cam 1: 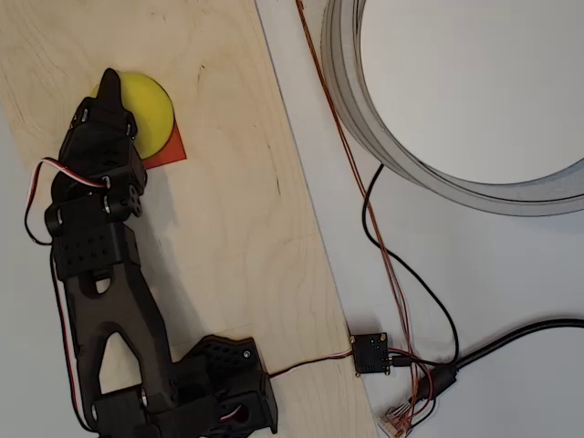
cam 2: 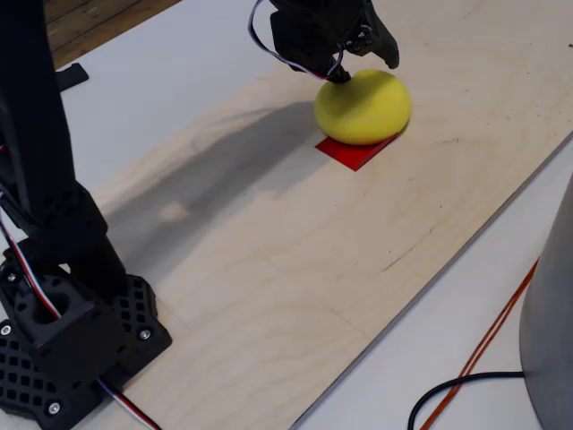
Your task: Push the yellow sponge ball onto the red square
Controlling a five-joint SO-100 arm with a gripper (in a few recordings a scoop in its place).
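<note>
The yellow ball sits on the red square, covering most of it, on the wooden board. The gripper presses its top; its jaws are part open

sponge ball on square, pincer above

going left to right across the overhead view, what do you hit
black arm → yellow sponge ball → red square → bare plywood board → thin orange wire → grey ring at the top right
</note>
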